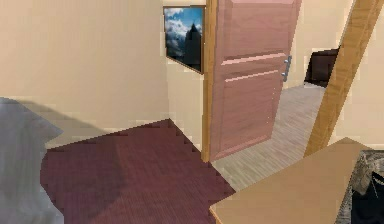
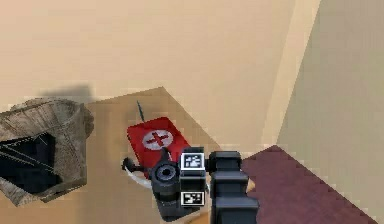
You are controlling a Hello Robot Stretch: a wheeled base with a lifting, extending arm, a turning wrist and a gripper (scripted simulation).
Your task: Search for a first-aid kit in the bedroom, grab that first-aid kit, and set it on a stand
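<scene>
Red boxy first-aid kit w/ red cross on white disc lies on tan wood worktop, right at dark pincer finger end. Pincer spread & whether it holds anything: can't tell.

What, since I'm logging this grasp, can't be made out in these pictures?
Arm side view: whether the gripper holds the first-aid kit; the kit lies on the wooden top behind it.
Arm side view: the crumpled grey-brown thing, cut by the left edge.
Forward view: dark furniture past the door, part hidden by the wooden post.
</scene>
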